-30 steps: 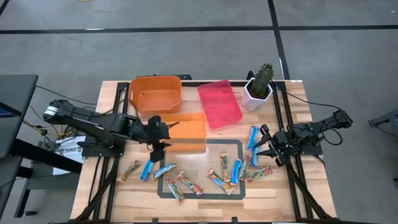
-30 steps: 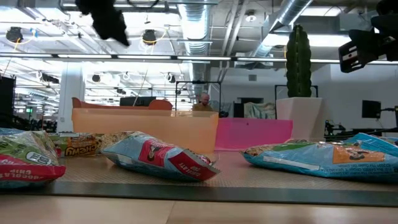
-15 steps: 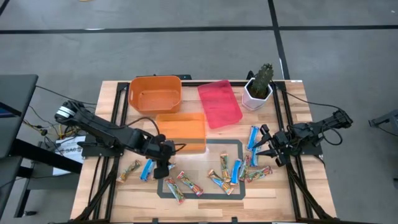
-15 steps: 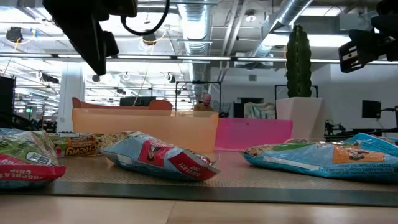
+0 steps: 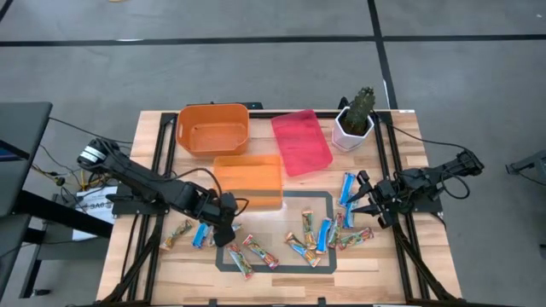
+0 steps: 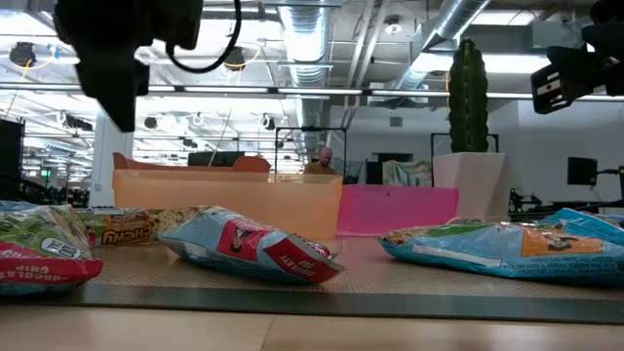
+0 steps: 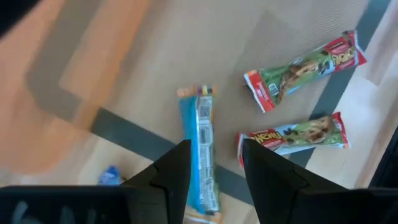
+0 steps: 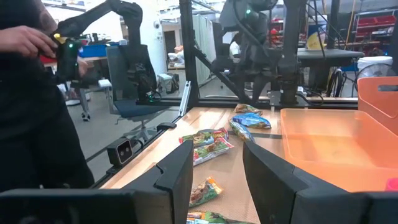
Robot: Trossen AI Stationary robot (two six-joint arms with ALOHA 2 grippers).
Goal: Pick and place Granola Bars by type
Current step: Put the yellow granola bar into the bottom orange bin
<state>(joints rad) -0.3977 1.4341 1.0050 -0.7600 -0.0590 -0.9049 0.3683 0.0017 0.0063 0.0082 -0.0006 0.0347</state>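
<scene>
Hovering left pincer (image 7: pixel 214 163) over blue bar (image 7: pixel 200 149), fingers parted, empty

The bars (image 5: pixel 317 236) lie spread along the front of the bench (image 5: pixel 153 273). Three bins (image 5: pixel 247 179) sit behind them. A potted cactus (image 5: pixel 356 118) stands at the back right.

2 dark, jointed arms (image 5: pixel 145 181) with black cables (each end effector 2-fingered)

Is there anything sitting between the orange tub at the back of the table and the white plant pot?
Yes. In the high view a flat pink bin lies between the orange tub and the white plant pot, tilted a little and apart from both.
</scene>
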